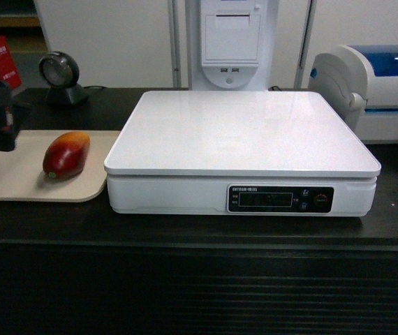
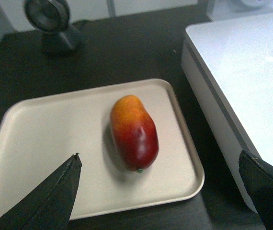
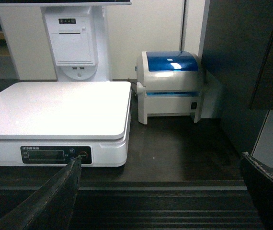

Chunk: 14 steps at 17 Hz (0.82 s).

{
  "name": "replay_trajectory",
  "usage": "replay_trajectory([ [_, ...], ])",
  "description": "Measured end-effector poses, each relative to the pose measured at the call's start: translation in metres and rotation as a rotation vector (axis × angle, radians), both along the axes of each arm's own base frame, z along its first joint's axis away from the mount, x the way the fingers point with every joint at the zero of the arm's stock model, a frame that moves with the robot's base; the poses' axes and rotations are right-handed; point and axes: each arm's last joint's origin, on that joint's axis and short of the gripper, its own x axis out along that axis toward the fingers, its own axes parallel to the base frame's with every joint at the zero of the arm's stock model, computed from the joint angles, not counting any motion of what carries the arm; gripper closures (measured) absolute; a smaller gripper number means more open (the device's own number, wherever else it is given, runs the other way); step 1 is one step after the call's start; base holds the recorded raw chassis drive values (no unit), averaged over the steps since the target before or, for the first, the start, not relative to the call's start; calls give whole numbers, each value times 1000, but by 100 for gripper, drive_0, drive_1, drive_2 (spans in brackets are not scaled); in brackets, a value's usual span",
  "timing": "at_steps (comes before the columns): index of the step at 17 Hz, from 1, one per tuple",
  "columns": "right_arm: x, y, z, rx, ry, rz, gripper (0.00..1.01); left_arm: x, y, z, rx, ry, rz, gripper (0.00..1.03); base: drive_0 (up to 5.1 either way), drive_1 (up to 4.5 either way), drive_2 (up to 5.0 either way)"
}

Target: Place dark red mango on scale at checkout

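The mango (image 2: 133, 134) lay on the tray (image 2: 40, 139) beside the scale (image 1: 241, 132). The left end effector (image 2: 160, 191) hung wide open, holding nothing; so did the right end effector (image 3: 160, 191).

Both claws carry matte black, tapering fingers (image 2: 55, 196) with rough edges.

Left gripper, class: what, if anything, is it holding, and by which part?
Nothing. The left gripper is open above the tray, with the dark red mango lying untouched ahead of its fingers.
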Motion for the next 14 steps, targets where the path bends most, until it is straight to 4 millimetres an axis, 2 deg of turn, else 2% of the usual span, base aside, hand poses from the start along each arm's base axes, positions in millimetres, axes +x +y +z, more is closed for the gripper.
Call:
replay_trajectory([
  [1,0,0,0,0,0,0,3,59,2,-13,-16,119,-37,5,0,0,0],
  [3,0,0,0,0,0,0,3,85,4,-26,-13,193,-43,5,0,0,0],
  [6,0,0,0,0,0,0,3,110,7,-39,-34,289,-59,5,0,0,0],
  [11,0,0,0,0,0,0,3,138,10,-32,-33,308,-61,5,0,0,0],
  [14,0,0,0,0,0,0,3,152,14,-42,2,354,-51,5,0,0,0],
])
